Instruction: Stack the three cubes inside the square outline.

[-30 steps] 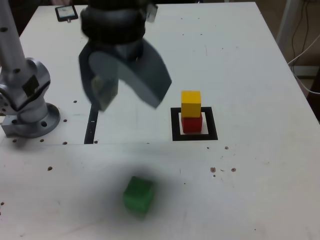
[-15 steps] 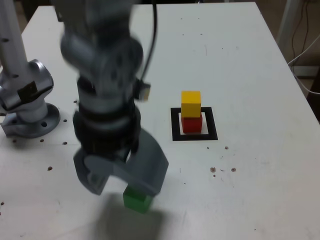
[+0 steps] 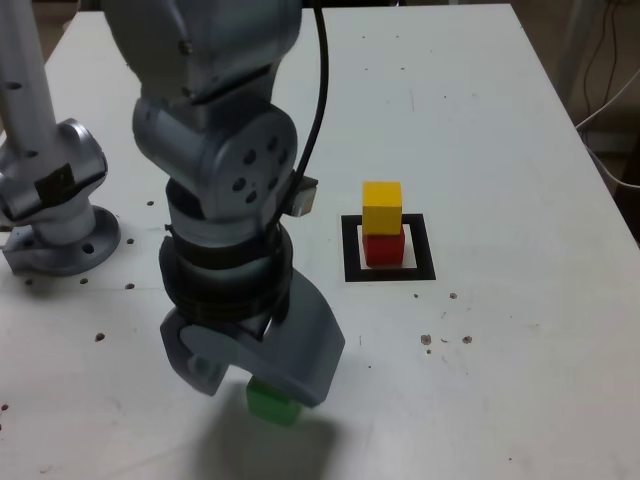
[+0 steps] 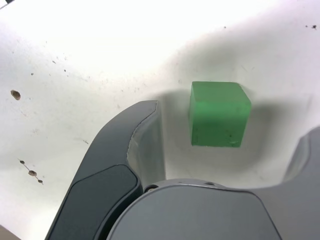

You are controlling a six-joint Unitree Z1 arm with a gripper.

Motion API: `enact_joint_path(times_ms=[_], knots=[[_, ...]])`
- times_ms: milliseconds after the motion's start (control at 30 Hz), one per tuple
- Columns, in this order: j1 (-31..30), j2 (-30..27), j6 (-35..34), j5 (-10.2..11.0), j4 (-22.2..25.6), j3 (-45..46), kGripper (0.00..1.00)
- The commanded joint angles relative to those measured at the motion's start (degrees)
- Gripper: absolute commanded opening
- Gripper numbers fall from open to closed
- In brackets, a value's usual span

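Note:
The green cube sits on the white table near the front edge, partly hidden by my gripper. The gripper is lowered over it and open, with one finger on each side of the cube. In the wrist view the green cube lies between the dark fingers, and a gap shows on each side of it. The yellow cube rests on the red cube inside the square outline, towards the exterior view's right of the gripper.
The arm's silver base stands at the exterior view's left. The arm's grey body rises over the table's middle. Cables hang beyond the table's right edge. Small dark specks dot the surface.
The gripper has come from high over the table's middle down to the front and now straddles the green cube. The yellow and red stack has not moved.

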Motion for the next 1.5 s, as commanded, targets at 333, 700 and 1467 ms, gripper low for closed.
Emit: enact_joint_path(times_ms=[333, 700, 1467], knots=[[0.8, 4.4, 1.7, -0.1, -2.3, -1.0, 0.79], [2.1, 5.9, 2.0, 0.0, -1.1, -1.3, 0.57], [4.3, 5.5, 4.4, 0.3, 0.8, -2.0, 0.11]])
